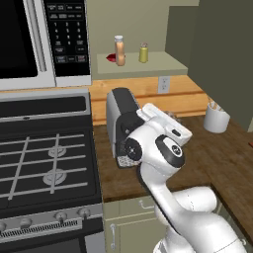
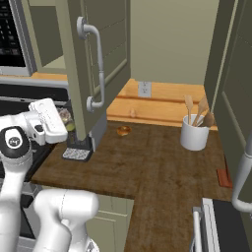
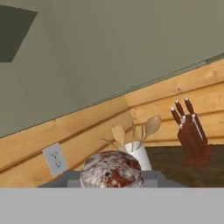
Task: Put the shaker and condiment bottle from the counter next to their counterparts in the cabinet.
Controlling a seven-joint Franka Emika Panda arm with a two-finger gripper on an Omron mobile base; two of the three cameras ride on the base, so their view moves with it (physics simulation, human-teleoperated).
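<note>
end effector (image 3: 111,177): clamped on shaker (image 3: 111,169) | shaker body hidden, fingertips cropped

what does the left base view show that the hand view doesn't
Left base view alone: the stove, the microwave, and the cabinet shelf holding a tan bottle, a yellow-green shaker and a small red item. Hand view alone: a knife block and, close up at the bottom, the speckled top of a shaker between the shut claw. Both share the white utensil cup, the wall outlet and the wood backsplash.
</note>
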